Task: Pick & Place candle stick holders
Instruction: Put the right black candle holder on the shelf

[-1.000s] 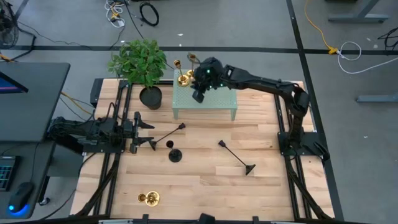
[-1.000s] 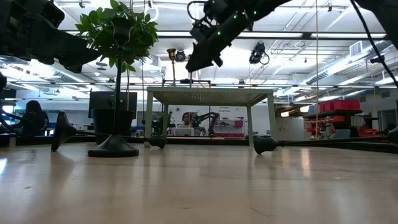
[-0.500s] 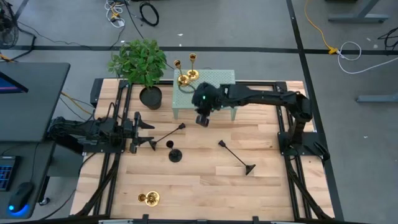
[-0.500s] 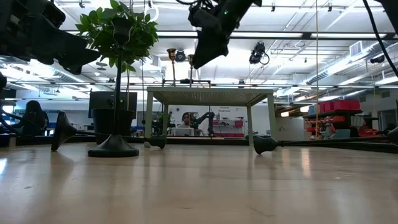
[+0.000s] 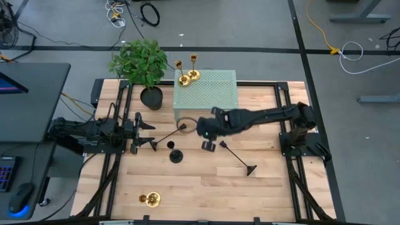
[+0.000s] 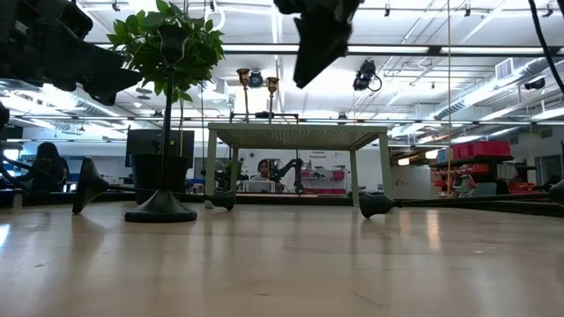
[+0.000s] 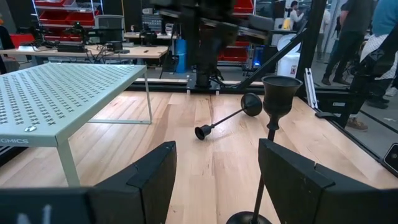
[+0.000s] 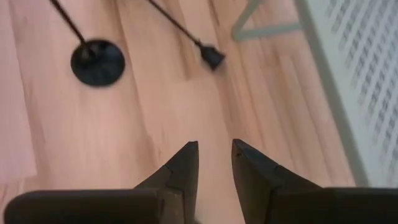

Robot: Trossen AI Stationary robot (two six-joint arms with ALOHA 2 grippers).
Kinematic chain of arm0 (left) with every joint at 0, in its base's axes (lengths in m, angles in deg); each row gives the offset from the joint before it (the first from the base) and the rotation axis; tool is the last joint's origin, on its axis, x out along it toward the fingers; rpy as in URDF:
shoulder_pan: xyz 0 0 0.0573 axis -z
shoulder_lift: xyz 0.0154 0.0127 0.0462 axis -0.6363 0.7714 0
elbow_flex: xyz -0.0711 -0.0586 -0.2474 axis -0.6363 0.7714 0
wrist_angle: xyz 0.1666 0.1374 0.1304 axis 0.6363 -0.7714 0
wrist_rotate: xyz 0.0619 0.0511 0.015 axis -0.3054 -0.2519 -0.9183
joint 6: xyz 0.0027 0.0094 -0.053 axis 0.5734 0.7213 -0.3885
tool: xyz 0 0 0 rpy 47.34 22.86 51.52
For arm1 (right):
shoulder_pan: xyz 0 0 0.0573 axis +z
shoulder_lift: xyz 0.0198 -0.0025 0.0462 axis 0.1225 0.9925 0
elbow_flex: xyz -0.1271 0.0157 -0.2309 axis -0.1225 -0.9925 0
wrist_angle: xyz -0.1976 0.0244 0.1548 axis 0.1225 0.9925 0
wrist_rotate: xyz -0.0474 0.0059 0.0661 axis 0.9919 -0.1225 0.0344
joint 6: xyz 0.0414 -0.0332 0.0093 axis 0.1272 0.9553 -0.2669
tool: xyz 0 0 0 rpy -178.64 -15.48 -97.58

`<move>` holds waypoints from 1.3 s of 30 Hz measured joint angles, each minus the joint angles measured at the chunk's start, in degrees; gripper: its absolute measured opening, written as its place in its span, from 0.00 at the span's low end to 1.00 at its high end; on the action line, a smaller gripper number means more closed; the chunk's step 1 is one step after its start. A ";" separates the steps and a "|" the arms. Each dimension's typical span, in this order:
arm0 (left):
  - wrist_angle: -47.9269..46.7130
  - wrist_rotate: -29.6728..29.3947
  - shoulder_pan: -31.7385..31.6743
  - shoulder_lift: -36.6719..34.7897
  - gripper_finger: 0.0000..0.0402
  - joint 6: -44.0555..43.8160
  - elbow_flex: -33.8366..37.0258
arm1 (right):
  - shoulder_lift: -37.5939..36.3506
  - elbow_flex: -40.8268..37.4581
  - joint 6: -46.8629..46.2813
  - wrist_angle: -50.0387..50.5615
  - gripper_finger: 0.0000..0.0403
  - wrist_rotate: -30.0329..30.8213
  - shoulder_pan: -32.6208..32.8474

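Observation:
Two gold candle stick holders [image 5: 181,78] [image 5: 194,70] stand upright on the far left corner of the pale green perforated stand [image 5: 209,87]. Two black holders [image 5: 169,135] [image 5: 237,156] lie on their sides on the wooden table, and one black holder [image 5: 176,156] stands on its round base. Another gold holder [image 5: 150,199] is near the front left. My right gripper [image 5: 209,145] hovers over the wood in front of the stand, open with a narrow gap and nothing between its fingers [image 8: 214,165]. My left gripper [image 7: 211,180] waits open at the table's left.
A black pot with a green plant [image 5: 150,97] stands left of the stand. The stand's thin legs [image 8: 261,28] are close to the right gripper. Bare wood lies between the black holders. People and shelves show in the room beyond the table.
My right gripper has swung away from the gold holders on the stand toward the table's near edge. It now hangs over the wood between the black holders and has turned as it went. The holders have stayed where they were.

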 joint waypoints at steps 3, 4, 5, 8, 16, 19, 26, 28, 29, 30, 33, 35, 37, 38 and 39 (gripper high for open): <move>0.01 0.00 -0.01 0.00 0.56 0.00 -0.01 | 0.00 0.00 -5.66 4.05 0.24 4.07 3.05; 0.02 0.00 -0.02 0.00 0.56 0.00 -0.01 | 0.00 0.00 -7.44 5.15 0.24 5.25 4.12; 0.02 0.00 -0.02 0.00 0.56 0.00 -0.01 | -0.02 -0.36 -9.06 5.57 0.24 6.31 5.17; 0.02 0.00 0.00 0.00 0.56 0.00 0.00 | -0.16 -3.35 -12.76 5.71 0.24 7.26 8.16; 0.07 0.00 -0.02 0.00 0.56 0.01 0.00 | -1.85 -14.77 -27.50 5.20 0.24 5.32 12.82; 0.16 0.00 -0.02 0.00 0.56 0.00 0.00 | -4.01 -18.72 -32.39 4.16 0.24 4.47 14.30; 0.24 -0.02 0.00 0.00 0.56 0.00 0.00 | -10.61 -30.98 -40.57 -5.77 0.24 -1.08 16.56; 0.26 -0.02 -0.02 0.00 0.56 0.00 0.00 | -11.80 -34.46 -41.50 -9.60 0.24 -2.84 16.96; 0.25 0.00 -0.01 0.00 0.56 0.00 0.00 | -12.13 -35.90 -42.10 -10.71 0.24 -3.58 17.10; 0.26 0.00 -0.02 0.00 0.56 0.00 0.00 | -12.30 -37.12 -42.66 -11.23 0.24 -4.02 17.19; 0.25 -0.02 -0.01 0.00 0.56 0.00 -0.01 | -12.33 -39.36 -44.10 -11.38 0.24 -4.53 17.11; 0.24 -0.13 -0.01 0.00 0.56 0.00 0.00 | -12.33 -40.25 -44.32 -11.60 0.24 -4.45 17.07; 0.24 -0.17 -0.02 0.00 0.56 -0.02 0.00 | -12.33 -41.23 -45.15 -11.51 0.24 -4.51 17.09; 0.24 -0.20 -0.02 0.00 0.56 -0.02 0.00 | -12.33 -41.70 -45.42 -11.53 0.24 -4.69 17.11; 0.22 -0.17 0.00 0.00 0.56 0.00 0.00 | -12.33 -42.18 -45.45 -11.63 0.24 -5.13 17.11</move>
